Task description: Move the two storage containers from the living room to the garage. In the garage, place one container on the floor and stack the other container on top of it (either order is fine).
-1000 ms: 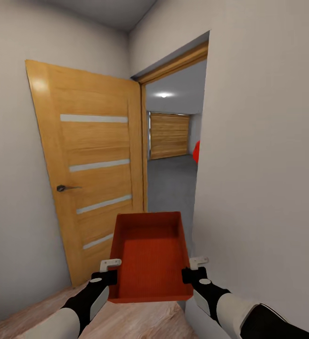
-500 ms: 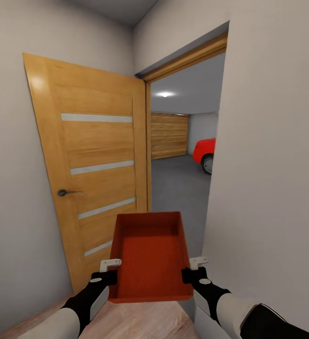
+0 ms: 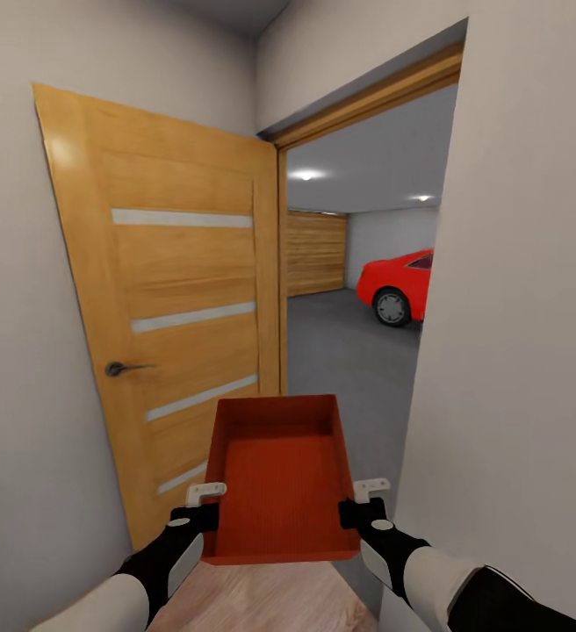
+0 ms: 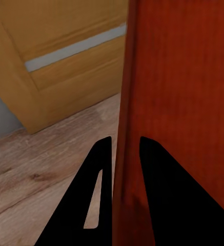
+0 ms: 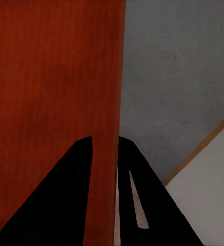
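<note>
One orange-red storage container (image 3: pixel 279 483) is held level in front of me, open side up and empty. My left gripper (image 3: pixel 205 509) is shut on its left wall, which runs between the black fingers (image 4: pixel 99 174) in the left wrist view. My right gripper (image 3: pixel 358 502) is shut on the right wall, seen between the fingers (image 5: pixel 81 169) in the right wrist view. Through the doorway ahead lies the garage with its dark grey floor (image 3: pixel 341 351).
A wooden door (image 3: pixel 174 316) with pale stripes stands swung open at the left. A white wall (image 3: pixel 516 351) bounds the doorway on the right. A red car (image 3: pixel 398 285) and a slatted roll door (image 3: pixel 316 253) show inside the garage. Light wood planks (image 3: pixel 262 597) lie underfoot.
The camera has advanced toward the doorway: more of the garage and the red car has come into sight. The container stays held the same way in both grippers.
</note>
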You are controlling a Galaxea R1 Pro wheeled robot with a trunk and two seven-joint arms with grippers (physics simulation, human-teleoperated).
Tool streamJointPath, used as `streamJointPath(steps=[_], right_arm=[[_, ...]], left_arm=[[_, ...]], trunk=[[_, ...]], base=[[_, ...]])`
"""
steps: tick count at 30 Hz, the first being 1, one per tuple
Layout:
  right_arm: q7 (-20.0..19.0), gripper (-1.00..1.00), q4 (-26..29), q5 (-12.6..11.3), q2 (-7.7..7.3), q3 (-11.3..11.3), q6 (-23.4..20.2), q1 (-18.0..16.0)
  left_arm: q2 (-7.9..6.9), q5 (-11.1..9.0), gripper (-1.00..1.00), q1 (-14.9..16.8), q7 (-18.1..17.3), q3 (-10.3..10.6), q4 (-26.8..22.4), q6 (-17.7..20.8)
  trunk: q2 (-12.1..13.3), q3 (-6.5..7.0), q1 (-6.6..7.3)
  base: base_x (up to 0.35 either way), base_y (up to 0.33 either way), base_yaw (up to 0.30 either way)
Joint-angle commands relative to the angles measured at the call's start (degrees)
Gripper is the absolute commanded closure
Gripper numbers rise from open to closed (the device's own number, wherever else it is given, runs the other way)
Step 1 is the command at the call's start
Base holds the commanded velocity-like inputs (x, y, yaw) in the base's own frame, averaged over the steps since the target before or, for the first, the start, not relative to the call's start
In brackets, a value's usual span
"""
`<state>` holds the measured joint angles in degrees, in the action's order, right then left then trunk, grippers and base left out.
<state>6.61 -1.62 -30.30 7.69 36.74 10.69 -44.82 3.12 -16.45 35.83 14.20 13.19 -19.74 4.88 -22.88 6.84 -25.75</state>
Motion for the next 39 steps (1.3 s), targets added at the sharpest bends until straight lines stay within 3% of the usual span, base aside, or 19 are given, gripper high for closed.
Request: streamJointPath(steps=[1, 39], right_arm=[[-3.0, 1.00, -0.1, 0.1, 0.04, -1.9, 0.1, 0.0], [-3.0, 1.00, -0.1, 0.1, 0.05, -1.9, 0.1, 0.0]], left_arm=[[-0.31, 0.9, 1.00, 0.0, 3.3, -2.4, -0.3, -1.4], [-0.31, 0.9, 1.00, 0.0, 3.3, -2.4, -0.3, -1.4]], trunk=[[0.0, -0.03, -0.04], [0.0, -0.03, -0.04]], base=[[0.196, 0.204, -0.221], [0.235, 0.196, -0.244]])
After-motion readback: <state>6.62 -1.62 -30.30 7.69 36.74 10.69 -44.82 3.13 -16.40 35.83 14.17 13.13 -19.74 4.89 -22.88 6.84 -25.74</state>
